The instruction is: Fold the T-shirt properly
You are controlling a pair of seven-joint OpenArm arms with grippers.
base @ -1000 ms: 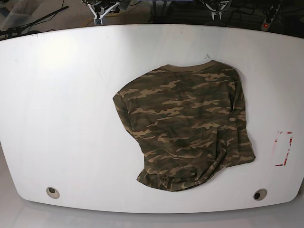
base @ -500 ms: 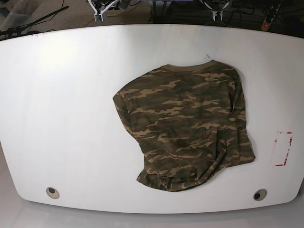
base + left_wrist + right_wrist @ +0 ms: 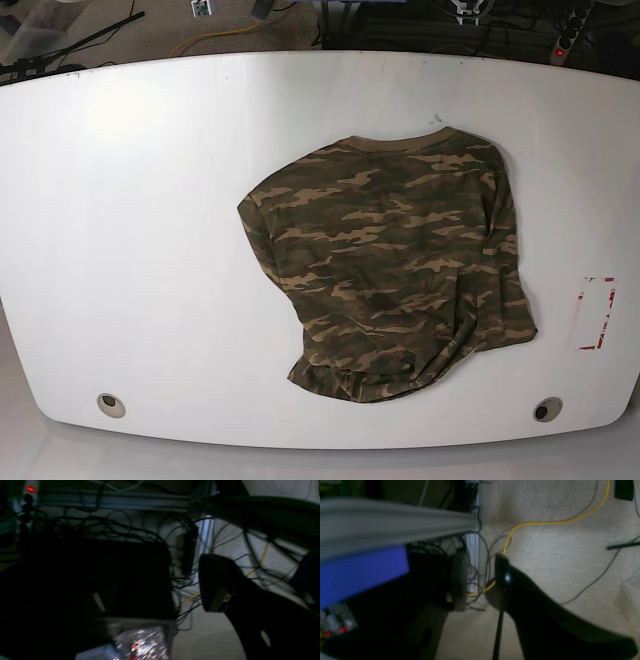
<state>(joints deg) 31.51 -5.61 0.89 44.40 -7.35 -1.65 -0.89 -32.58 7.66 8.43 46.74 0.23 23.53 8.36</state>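
The T-shirt (image 3: 390,270) lies on the white table (image 3: 150,250), right of centre, in camouflage print. Its olive collar (image 3: 400,143) is at the far side and its hem is bunched near the front edge. Neither gripper touches it. In the base view only slivers of both arms show at the far edge. My left gripper (image 3: 157,595) hangs over dark cabling beyond the table with its jaws wide apart and nothing between them. My right gripper (image 3: 480,580) hangs over carpet, its two fingers (image 3: 460,580) a little apart and holding nothing.
A red-outlined rectangle (image 3: 597,313) is marked on the table right of the shirt. Two round holes (image 3: 111,405) (image 3: 547,409) sit near the front corners. Behind the table are cables, a yellow cord (image 3: 545,522) and a power strip with a red light (image 3: 30,488).
Both arms have drawn back beyond the far edge, nearly leaving the base view. The T-shirt has not moved.
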